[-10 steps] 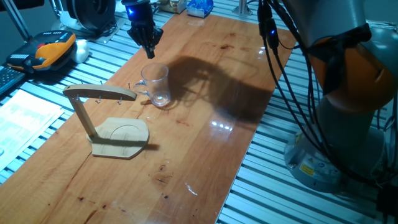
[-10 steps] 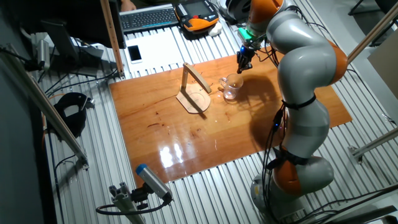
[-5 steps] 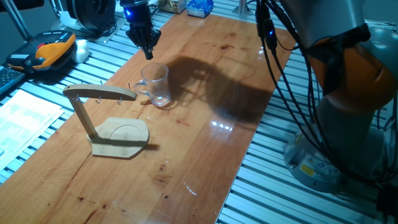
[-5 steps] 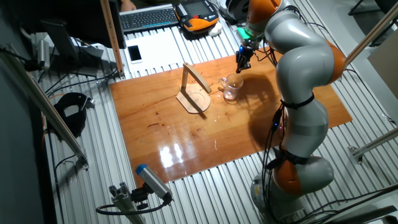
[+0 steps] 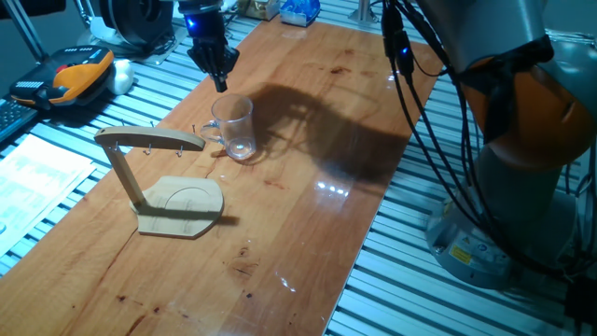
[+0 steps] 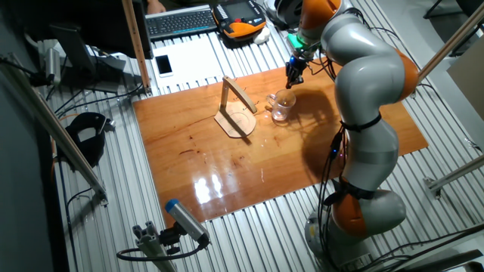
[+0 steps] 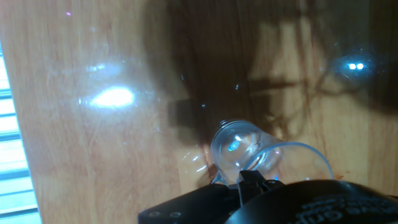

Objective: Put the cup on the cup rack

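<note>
The cup (image 5: 233, 128) is a clear glass mug standing upright on the wooden table, handle toward the rack; it also shows in the other fixed view (image 6: 282, 106) and low in the hand view (image 7: 249, 151). The cup rack (image 5: 149, 140) stands just left of it, with its flat base (image 5: 183, 206) on the table and its top arm pointing at the cup; it also shows in the other fixed view (image 6: 236, 104). My gripper (image 5: 220, 82) hangs above and just behind the cup, fingers together, holding nothing; it shows in the other fixed view (image 6: 290, 77) and the hand view (image 7: 250, 180).
The wooden table (image 5: 308, 196) is ringed by ribbed metal decking. An orange-and-black device (image 5: 70, 77) and a keyboard (image 6: 178, 21) lie off the table's left side. The robot's base and cables (image 5: 504, 140) stand at the right.
My gripper has drifted slightly down and stays above the cup. The cup and the rack have not moved.
</note>
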You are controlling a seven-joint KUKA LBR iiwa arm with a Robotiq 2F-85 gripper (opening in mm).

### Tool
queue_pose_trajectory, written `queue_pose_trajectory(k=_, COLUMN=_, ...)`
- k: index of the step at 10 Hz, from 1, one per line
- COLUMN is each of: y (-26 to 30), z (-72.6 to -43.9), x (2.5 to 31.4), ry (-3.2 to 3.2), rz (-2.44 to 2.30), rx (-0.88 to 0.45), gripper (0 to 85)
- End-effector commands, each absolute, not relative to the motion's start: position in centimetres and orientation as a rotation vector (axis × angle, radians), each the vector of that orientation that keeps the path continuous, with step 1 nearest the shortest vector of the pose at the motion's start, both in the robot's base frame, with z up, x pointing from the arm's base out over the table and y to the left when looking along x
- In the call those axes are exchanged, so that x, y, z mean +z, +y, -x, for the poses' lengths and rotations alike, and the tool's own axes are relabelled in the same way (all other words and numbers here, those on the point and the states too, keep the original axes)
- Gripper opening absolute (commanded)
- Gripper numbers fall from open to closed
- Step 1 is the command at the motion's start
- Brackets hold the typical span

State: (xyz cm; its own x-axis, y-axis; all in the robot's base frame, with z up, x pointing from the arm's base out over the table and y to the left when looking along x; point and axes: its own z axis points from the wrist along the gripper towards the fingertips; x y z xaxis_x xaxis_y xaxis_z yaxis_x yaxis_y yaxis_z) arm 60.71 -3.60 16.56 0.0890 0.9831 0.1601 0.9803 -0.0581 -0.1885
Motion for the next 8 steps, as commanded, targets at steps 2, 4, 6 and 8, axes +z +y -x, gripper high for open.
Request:
queue_pose_trajectory(k=2, y=-3.62, z=-60.69, x=16.56, ry=-1.967, rz=2.131, rx=-0.007, gripper=0.0)
queue_pose_trajectory(k=4, y=-3.66, z=-60.65, x=16.54, ry=-1.988, rz=2.14, rx=-0.046, gripper=0.0)
queue_pose_trajectory(k=6, y=-3.64, z=-60.66, x=16.49, ry=-1.977, rz=2.167, rx=-0.051, gripper=0.0)
queue_pose_trajectory(k=8, y=-3.75, z=-60.6, x=16.43, ry=-1.966, rz=2.191, rx=-0.045, gripper=17.0)
